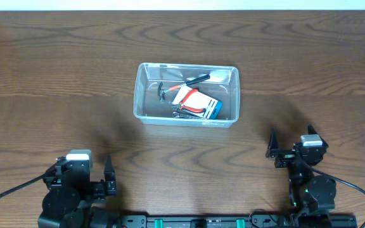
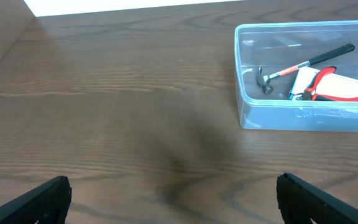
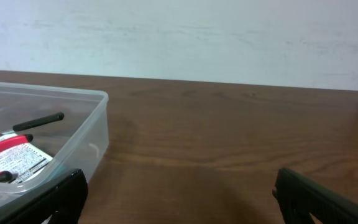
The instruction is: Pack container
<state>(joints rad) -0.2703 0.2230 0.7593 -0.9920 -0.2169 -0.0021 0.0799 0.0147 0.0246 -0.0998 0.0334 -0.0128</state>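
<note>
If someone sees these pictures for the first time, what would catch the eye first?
The clear container in the middle of the wooden table, which holds a hammer, red-handled pliers and a white-and-blue box. Next come the left gripper and the right gripper at the near edge, both open, empty and apart from the container.

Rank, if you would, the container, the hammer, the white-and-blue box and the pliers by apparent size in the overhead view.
1. clear container
2. white-and-blue box
3. hammer, longer than the box but far slimmer
4. red-handled pliers
</note>
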